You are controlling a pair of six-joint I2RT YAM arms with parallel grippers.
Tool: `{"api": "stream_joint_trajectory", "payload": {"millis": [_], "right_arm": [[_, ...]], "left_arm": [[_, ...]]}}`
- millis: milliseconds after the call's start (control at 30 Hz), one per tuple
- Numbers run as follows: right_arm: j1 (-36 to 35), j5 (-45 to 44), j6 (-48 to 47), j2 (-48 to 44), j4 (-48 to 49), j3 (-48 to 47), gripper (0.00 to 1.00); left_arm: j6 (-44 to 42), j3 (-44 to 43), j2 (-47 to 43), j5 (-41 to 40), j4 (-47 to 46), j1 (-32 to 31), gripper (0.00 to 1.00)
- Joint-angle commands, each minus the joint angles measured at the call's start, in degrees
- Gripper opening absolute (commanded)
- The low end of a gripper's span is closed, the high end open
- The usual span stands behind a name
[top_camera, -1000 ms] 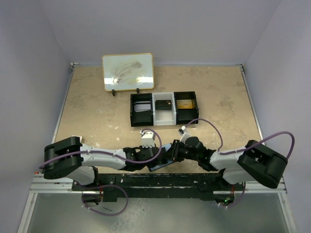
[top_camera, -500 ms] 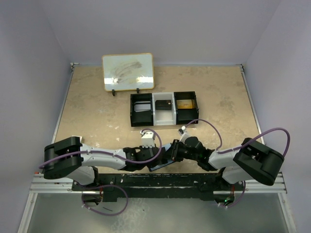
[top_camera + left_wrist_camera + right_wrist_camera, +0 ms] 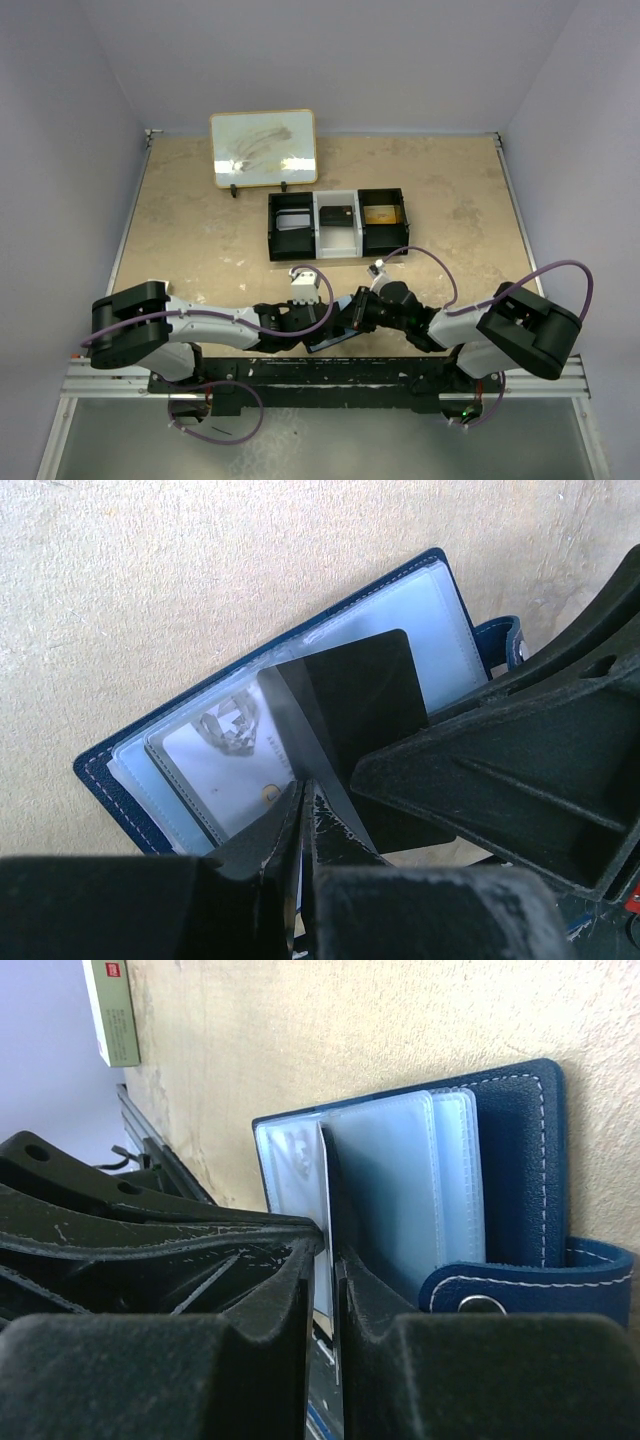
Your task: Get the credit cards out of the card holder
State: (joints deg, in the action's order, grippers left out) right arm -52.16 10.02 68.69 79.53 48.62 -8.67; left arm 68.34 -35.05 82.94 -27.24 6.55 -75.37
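Card holder (image 3: 425, 620) lies open on the table (image 3: 150, 580), pockets up, at the lower centre of the top view where the two wrists meet. In the left wrist view its long axis runs from lower left to upper right.

Black card (image 3: 350, 710) sits part-way out of a pocket, skewed across the holder. Its free end points to the lower right of that frame, straight at the right gripper (image 3: 325, 1260). A pale card (image 3: 215, 770) lies beneath it, seated in its sleeve.

Right gripper: jaws narrow, one on either side of the black card, which shows edge-on between them in the right wrist view. Whether the pads press on it, cannot tell. The holder lies directly ahead of these fingers, in the upper right of that frame.

Left gripper (image 3: 303, 815): closed, tips over the holder's middle, bottom centre of its own view. Whether it pinches a sleeve or only bears on it, cannot tell.

Judgement: the right arm is the one placed for the draw. The card's long axis runs along the right fingers, so the pull should go straight back, toward the bottom of the right wrist frame and away from the holder, while the left arm pins the holder down.
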Motion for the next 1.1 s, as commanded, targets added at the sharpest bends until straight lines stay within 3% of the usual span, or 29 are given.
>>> {"api": "stream_joint_trajectory", "payload": {"millis": [0, 267, 400, 667, 967, 1067], "right_arm": [[0.0, -1.0, 1.6, 0.2, 3.2, 0.2, 0.14], [0.0, -1.3, 1.5, -1.0, 2.4, 0.5, 0.1], [0.1, -1.8, 1.4, -1.7, 0.2, 0.3, 0.21], [0.1, -3.7, 1.8, -4.1, -3.3, 0.5, 0.26], [0.1, -4.2, 0.5, -6.0, -5.0, 0.2, 0.0], [0.1, -5.5, -1.3, -9.5, -7.2, 0.2, 0.0]], "left_arm": [[-0.5, 0.2, 1.9, 1.5, 4.5, -0.3, 0.0], [-0.4, 0.2, 1.9, 1.5, 4.6, -0.3, 0.0], [-0.4, 0.2, 1.9, 1.5, 4.6, -0.3, 0.0], [-0.4, 0.3, 1.9, 1.6, 4.6, -0.3, 0.0], [-0.3, 0.0, 1.8, 1.3, 4.9, -0.3, 0.0], [0.7, -0.9, 0.0, -1.2, 7.6, -0.8, 0.0]]}}
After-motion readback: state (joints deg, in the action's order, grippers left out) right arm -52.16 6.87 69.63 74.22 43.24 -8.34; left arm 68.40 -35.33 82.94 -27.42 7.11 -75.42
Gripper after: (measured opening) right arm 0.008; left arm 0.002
